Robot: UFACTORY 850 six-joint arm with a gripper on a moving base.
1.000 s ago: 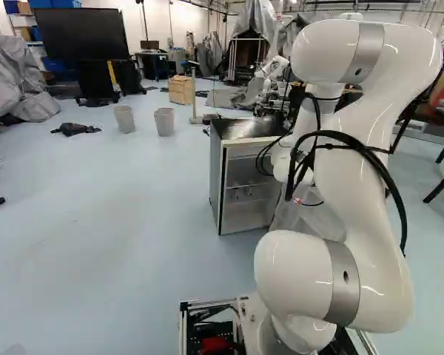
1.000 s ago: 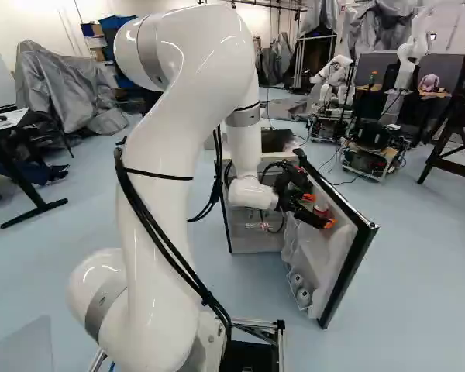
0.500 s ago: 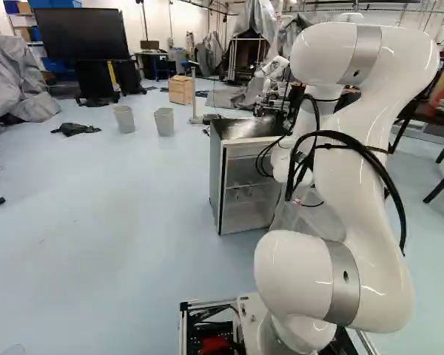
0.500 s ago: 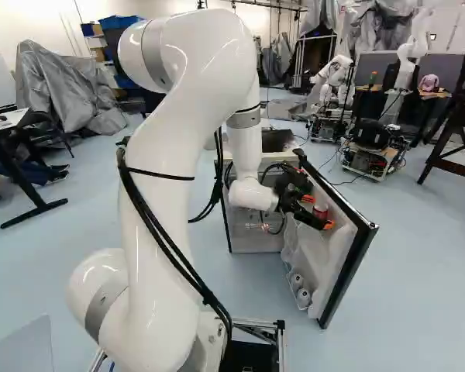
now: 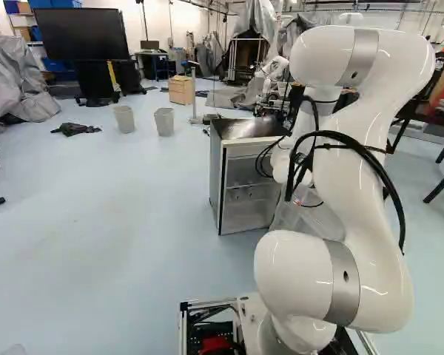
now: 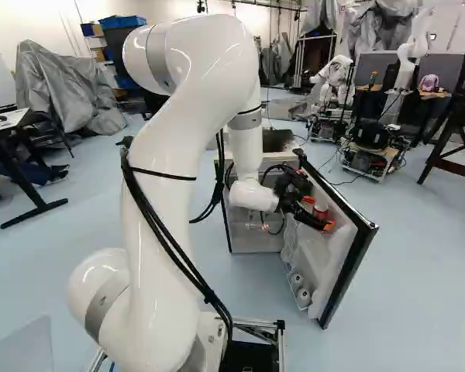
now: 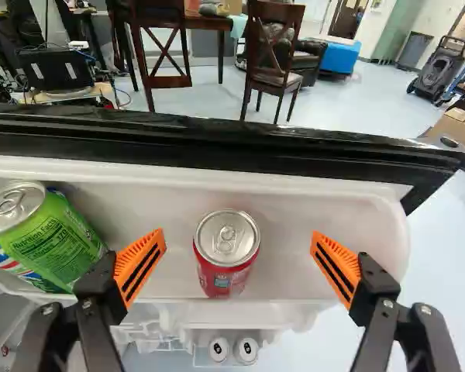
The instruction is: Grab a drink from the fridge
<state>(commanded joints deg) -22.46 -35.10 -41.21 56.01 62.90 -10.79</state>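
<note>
Fridge point(image 5: 216, 177) stands far side of the arm, its door point(image 6: 347, 248) swung open to the right in the right base view. Gripper point(image 6: 320, 211) is at the door. Jaws wide, nothing gripped. Red can point(image 7: 226, 248) sits upright in the door shelf point(image 7: 294, 213), between the jaws, touching neither, closer to the one beside the green can point(image 7: 56, 240). Green can lies outside the jaws.
</note>
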